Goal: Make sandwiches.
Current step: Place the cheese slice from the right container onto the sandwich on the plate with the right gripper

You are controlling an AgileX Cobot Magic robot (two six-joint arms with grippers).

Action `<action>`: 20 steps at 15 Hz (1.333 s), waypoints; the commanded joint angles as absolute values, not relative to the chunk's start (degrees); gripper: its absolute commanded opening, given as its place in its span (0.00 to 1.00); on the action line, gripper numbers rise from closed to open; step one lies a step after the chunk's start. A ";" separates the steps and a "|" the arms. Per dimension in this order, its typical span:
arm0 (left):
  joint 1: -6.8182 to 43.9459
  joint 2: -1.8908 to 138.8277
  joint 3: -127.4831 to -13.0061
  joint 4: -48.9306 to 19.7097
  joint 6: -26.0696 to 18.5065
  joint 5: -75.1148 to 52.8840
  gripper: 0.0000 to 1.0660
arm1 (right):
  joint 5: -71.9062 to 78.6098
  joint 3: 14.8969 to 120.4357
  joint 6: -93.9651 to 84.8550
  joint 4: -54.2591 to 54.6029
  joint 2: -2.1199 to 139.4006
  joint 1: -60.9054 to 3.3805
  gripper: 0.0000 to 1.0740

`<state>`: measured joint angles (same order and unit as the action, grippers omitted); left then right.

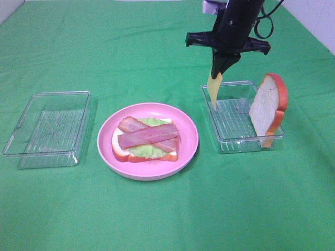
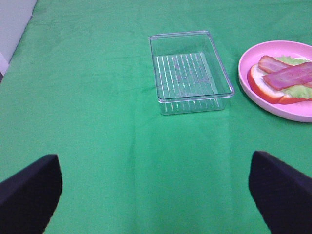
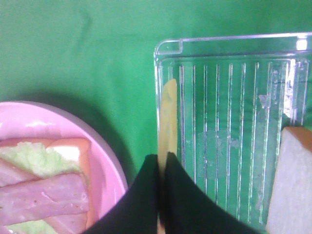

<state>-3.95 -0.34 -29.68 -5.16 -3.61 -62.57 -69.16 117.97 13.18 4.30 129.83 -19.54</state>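
two right fingers (image 3: 146,195) pinch the cheese slice (image 1: 214,87) over the tray (image 1: 230,144).

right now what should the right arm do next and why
Probably carry the cheese left to the plate. The right gripper is shut on it, hanging edge-down above the right tray, and the bacon on the open sandwich has no cheese on it yet.

Green cloth-covered table (image 1: 157,219), clear tray (image 1: 31,149) left, pink plate (image 1: 189,138) centre, second clear tray (image 1: 225,144) right
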 commanded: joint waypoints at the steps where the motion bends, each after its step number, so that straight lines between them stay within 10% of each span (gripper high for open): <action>1: -3.67 -0.97 -29.56 -5.21 -3.38 -61.76 0.92 | -72.59 118.14 13.69 5.50 125.65 -19.48 0.00; 20: -3.67 -0.97 -29.56 -5.21 -3.38 -61.76 0.92 | -46.47 85.20 -14.84 53.40 113.96 -26.18 0.00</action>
